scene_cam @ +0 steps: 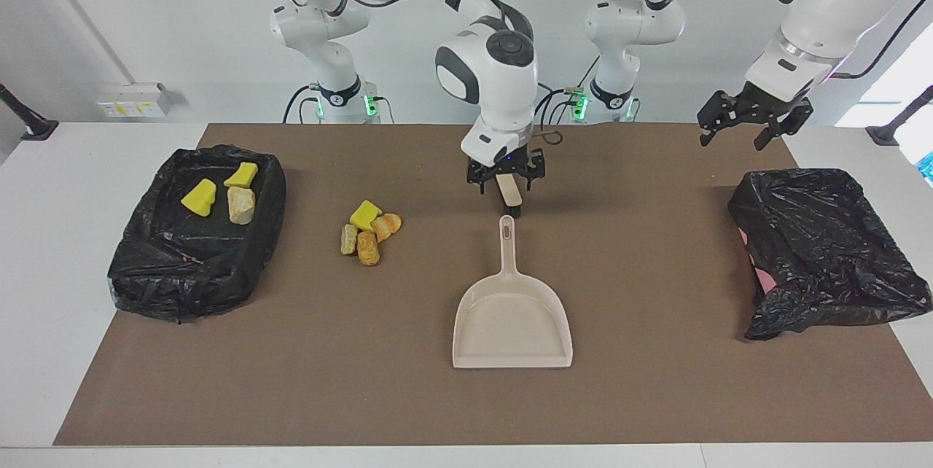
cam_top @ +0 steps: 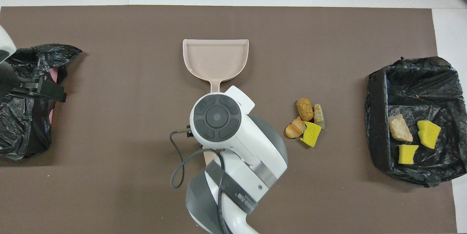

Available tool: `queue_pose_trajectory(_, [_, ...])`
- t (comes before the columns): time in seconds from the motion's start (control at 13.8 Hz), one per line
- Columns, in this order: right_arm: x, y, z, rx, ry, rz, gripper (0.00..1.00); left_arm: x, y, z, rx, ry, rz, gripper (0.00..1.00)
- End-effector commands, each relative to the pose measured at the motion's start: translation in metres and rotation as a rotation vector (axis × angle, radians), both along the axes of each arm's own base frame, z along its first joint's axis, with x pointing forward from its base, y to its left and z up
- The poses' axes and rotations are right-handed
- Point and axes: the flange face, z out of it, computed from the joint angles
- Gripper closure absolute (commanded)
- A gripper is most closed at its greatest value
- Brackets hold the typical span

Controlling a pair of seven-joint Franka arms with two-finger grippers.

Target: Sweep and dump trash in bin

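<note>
The beige dustpan (scene_cam: pixel 510 322) (cam_top: pixel 215 59) lies flat on the brown mat, handle toward the robots, with nothing holding it. My right gripper (scene_cam: pixel 508 180) hangs open in the air over the mat just off the handle's end; in the overhead view its wrist hides the fingers. A pile of trash (scene_cam: pixel 370 231) (cam_top: pixel 306 121), yellow sponge and golden-brown rolls, sits on the mat between the dustpan and the bin. The black-bagged bin (scene_cam: pixel 146 264) (cam_top: pixel 379 117) at the right arm's end holds three more pieces (scene_cam: pixel 219 195). My left gripper (scene_cam: pixel 743 122) waits open, raised over the mat's corner.
A second crumpled black bag (scene_cam: pixel 824 242) (cam_top: pixel 22 128) sits at the left arm's end of the mat. A flat beige stick (scene_cam: pixel 510 195) (cam_top: pixel 208 155) lies on the mat nearer the robots than the dustpan, mostly hidden by my right arm.
</note>
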Motion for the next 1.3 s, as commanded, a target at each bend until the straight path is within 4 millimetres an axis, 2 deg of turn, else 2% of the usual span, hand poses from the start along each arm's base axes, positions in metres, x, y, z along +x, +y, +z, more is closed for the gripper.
queue_pose_trajectory(0.0, [-0.069, -0.010, -0.008, -0.024, 0.037, 0.063, 0.00, 0.012, -0.046, -0.027, 0.006, -0.038, -0.004, 0.00])
queue_pose_trajectory(0.07, [-0.090, -0.012, -0.013, -0.018, 0.051, 0.108, 0.00, 0.016, -0.059, -0.040, 0.005, -0.045, 0.003, 0.00])
queue_pose_trajectory(0.14, [-0.108, -0.014, -0.020, -0.005, 0.069, 0.134, 0.00, 0.017, -0.073, -0.045, 0.002, -0.060, 0.014, 0.00])
queue_pose_trajectory(0.29, [-0.124, -0.022, -0.034, 0.003, 0.087, 0.166, 0.00, 0.027, -0.113, -0.073, 0.004, -0.063, 0.024, 0.00])
queue_pose_trajectory(0.43, [-0.147, -0.010, -0.055, 0.007, 0.098, 0.195, 0.00, 0.031, -0.153, -0.100, 0.006, -0.071, 0.060, 0.00])
queue_pose_trajectory(0.58, [-0.167, -0.007, -0.077, 0.011, 0.083, 0.218, 0.00, 0.030, -0.195, -0.131, 0.031, -0.068, 0.038, 0.00])
queue_pose_trajectory(0.8, [-0.174, -0.009, -0.092, 0.007, 0.085, 0.229, 0.00, 0.031, -0.238, -0.160, 0.017, -0.112, 0.100, 0.00])
queue_pose_trajectory(0.94, [-0.179, -0.007, -0.106, 0.017, 0.076, 0.238, 0.00, 0.033, -0.257, -0.179, -0.003, -0.136, 0.149, 0.00])
queue_pose_trajectory(1.16, [-0.186, -0.008, -0.112, 0.006, 0.085, 0.253, 0.24, 0.025, -0.282, -0.197, -0.025, -0.163, 0.125, 0.00])
queue_pose_trajectory(1.23, [-0.192, -0.006, -0.117, 0.002, 0.089, 0.261, 0.30, 0.024, -0.288, -0.203, -0.025, -0.160, 0.121, 0.00])
